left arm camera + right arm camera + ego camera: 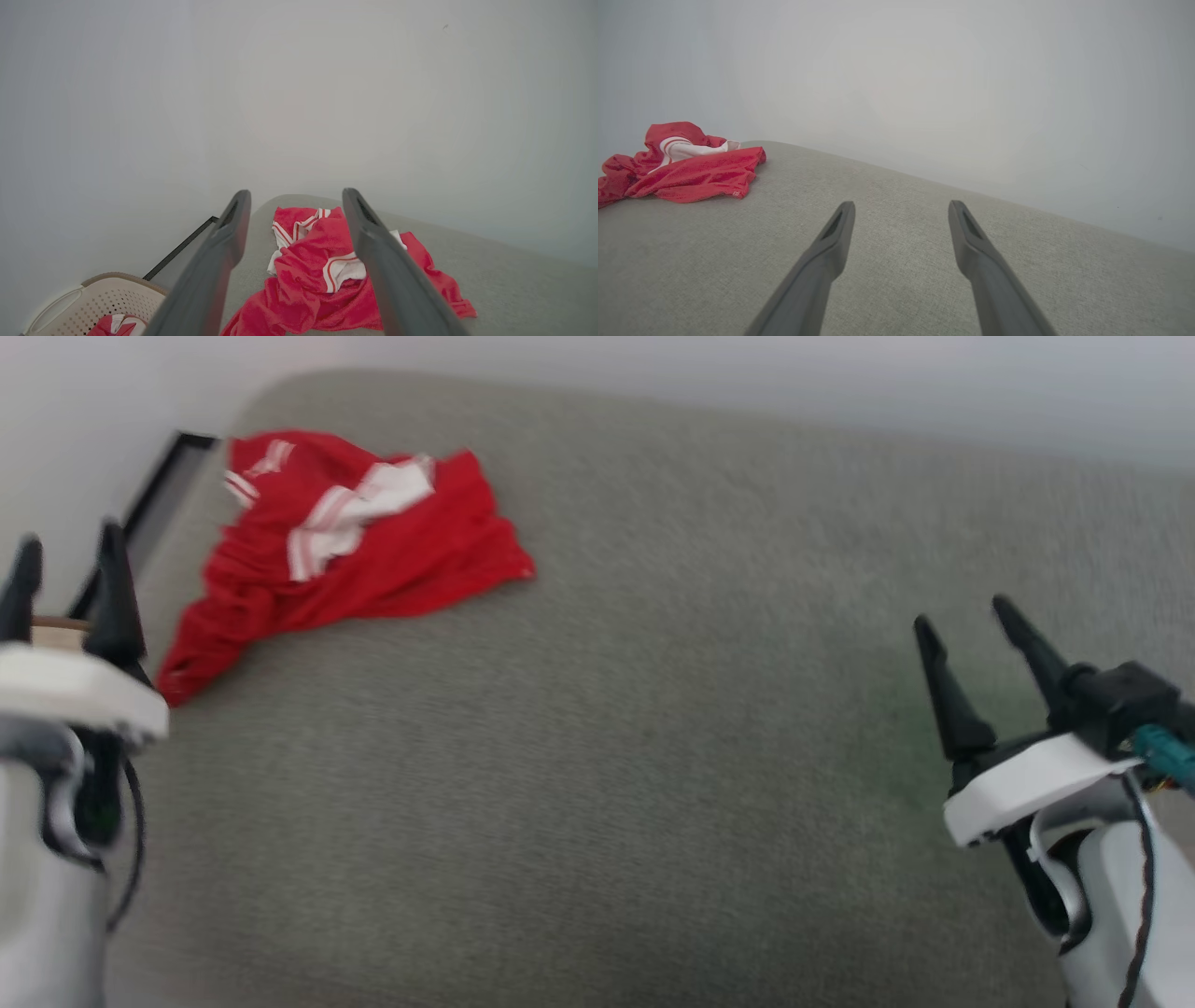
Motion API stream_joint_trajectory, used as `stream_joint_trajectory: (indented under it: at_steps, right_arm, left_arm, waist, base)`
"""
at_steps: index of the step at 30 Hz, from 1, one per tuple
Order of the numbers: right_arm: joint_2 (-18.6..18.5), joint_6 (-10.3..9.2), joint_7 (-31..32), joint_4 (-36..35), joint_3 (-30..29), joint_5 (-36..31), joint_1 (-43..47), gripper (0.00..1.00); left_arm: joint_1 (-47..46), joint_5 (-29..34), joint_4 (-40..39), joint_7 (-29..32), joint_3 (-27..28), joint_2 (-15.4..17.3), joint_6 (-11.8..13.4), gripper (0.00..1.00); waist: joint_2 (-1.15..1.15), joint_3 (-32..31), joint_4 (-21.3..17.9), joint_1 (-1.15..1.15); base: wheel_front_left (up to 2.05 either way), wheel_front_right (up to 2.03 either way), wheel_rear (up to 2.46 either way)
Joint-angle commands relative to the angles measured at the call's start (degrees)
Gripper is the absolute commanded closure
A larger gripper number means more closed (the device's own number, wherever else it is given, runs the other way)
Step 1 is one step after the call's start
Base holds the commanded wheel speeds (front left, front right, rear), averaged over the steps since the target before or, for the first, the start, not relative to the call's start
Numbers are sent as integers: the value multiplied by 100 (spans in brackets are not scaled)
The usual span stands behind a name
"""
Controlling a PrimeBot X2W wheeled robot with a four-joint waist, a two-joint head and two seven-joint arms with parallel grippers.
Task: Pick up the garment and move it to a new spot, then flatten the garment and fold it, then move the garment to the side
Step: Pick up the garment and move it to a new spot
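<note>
We saw the left gripper (68, 560) at the near left edge of the grey fabric surface (653, 756), its fingers spread apart and holding nothing. In the left wrist view a pale perforated basket (112, 294) sat beyond that edge, cut off at the bottom, with a scrap of red and white cloth (117, 325) inside.

The garment (373, 560) lay crumpled at the far left corner of the surface, bright red, with a white sleeve end and red-and-white striped bands turned up on top. One tail trailed towards the left edge. In the right wrist view we noticed a small label (735, 193) at its hem, too small to read. The head view was blurred, so we could not trace the folds.

The right gripper (962, 616) hung over the near right part, well apart from the garment, fingers parted and empty.
</note>
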Motion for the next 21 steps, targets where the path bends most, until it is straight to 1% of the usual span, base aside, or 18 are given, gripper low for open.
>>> stream_joint_trajectory:
  at_steps: [1,4,5,9,10,15,18,21]
  right_arm:
    - [-27,1,18,-85,-28,-39,-110,0]
    - [-65,1,46,-181,-48,-52,-211,0]
    - [-65,1,46,-181,-48,-52,-211,0]
    - [-115,1,53,-284,-44,-78,-328,0]
    - [-132,1,63,-317,-57,-68,-376,0]
    - [-177,1,102,-431,-56,-97,-467,0]
    - [-200,1,139,-487,-56,-111,-470,0]
    - [-235,1,174,-578,-86,-118,-479,0]
  left_arm:
    - [-296,-60,175,100,-23,60,-73,0]
    - [-797,-134,551,394,-74,187,-166,0]
    - [-797,-134,551,394,-74,187,-166,0]
    - [-1418,-176,1076,940,-225,375,-287,0]
    - [-1722,-195,1358,1262,-310,435,-323,0]
    - [-2363,-295,2054,2242,-492,572,-375,0]
    - [-2684,-397,2441,2805,-541,581,-357,0]
    - [-2958,-408,2814,3360,-621,605,-264,0]
  waist:
    - [0,466,-356,0]
    - [0,764,-515,0]
    - [0,764,-515,0]
    - [0,1106,-713,0]
    - [0,1256,-792,0]
    - [0,1578,-957,0]
    - [0,1746,-1041,0]
    - [0,1914,-1109,0]
  base:
    - [0,0,0]
    - [0,0,0]
    - [0,0,0]
    - [0,0,0]
    - [0,0,0]
    - [0,0,0]
    - [0,0,0]
    - [0,0,0]
